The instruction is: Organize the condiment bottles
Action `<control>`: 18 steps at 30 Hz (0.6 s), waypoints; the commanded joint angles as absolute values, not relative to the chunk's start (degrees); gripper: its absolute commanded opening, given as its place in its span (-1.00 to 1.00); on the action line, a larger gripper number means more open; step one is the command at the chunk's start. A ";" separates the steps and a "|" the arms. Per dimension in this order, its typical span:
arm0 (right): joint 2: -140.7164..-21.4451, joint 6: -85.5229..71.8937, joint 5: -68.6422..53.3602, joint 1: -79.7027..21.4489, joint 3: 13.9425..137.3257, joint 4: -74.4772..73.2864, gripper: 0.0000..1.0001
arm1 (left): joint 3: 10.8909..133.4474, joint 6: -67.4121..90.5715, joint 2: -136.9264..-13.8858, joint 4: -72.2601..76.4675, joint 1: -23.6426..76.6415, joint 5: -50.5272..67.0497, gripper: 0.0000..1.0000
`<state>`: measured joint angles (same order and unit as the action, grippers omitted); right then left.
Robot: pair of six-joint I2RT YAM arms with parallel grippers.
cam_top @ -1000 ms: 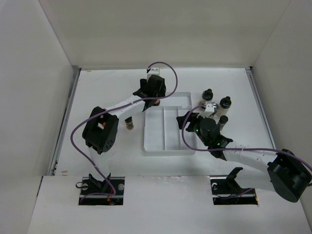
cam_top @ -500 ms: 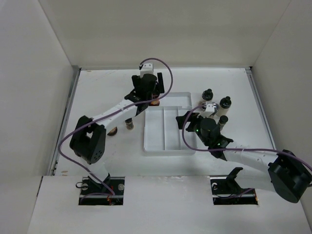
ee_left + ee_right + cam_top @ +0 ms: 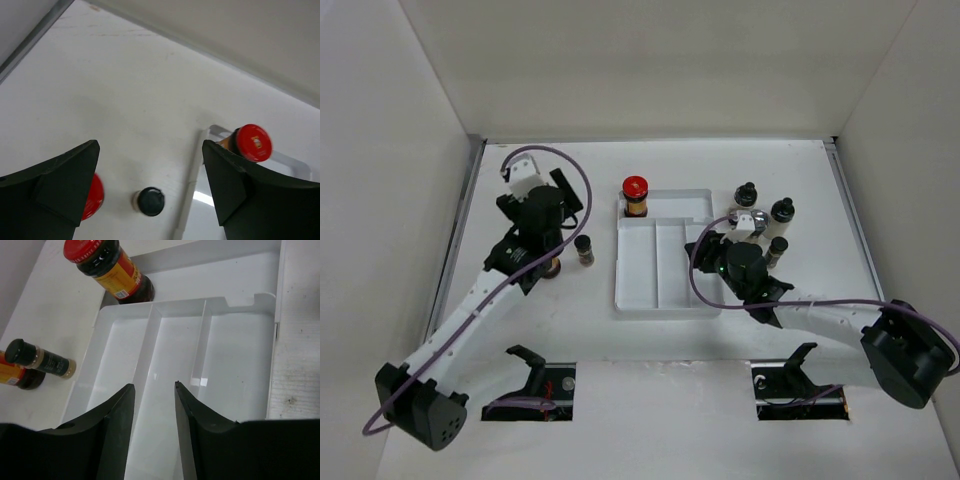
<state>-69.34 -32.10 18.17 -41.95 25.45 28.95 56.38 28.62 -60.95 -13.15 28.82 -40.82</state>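
Left tool (image 3: pixel 149 145) now away from red-capped yellow-labelled bottle (image 3: pixel 636 197), wide open, empty; right tool (image 3: pixel 153 385) narrowly open, empty.

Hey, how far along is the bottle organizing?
Done: one red-capped, yellow-labelled bottle stands in the white plastic tray's far-left corner. In hand: nothing; the left hand and right hand are open, empty. Left: a second red-capped bottle, a black-capped shaker, and the cluster of bottles right of the tray.

Red-capped glass bottle, yellow-dark label (image 3: pixel 635 196): upright, far-left corner of white plastic tray (image 3: pixel 665 300). Second red-capped bottle (image 3: pixel 92 197) and black-capped clear shaker (image 3: pixel 585 249): upright, left of tray. Three black-capped shakers (image 3: pixel 782 211): upright, clustered right of tray.
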 commanded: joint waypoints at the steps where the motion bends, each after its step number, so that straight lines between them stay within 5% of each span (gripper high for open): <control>1: -69.52 -32.61 17.49 -41.88 27.25 31.64 0.02 | 53.18 34.36 -56.96 -28.54 26.68 -43.59 0.69; 7: -68.82 -32.78 17.40 -41.88 26.98 31.55 0.44 | 46.77 37.97 -52.30 -32.70 20.27 -37.37 0.75; 18: -69.70 -32.78 15.21 -41.97 27.69 31.29 0.52 | 43.07 36.83 -59.76 -22.16 16.92 -31.55 0.79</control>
<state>-69.56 -32.47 16.49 -41.95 25.45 28.97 43.77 36.71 -58.67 -27.59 16.91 -32.56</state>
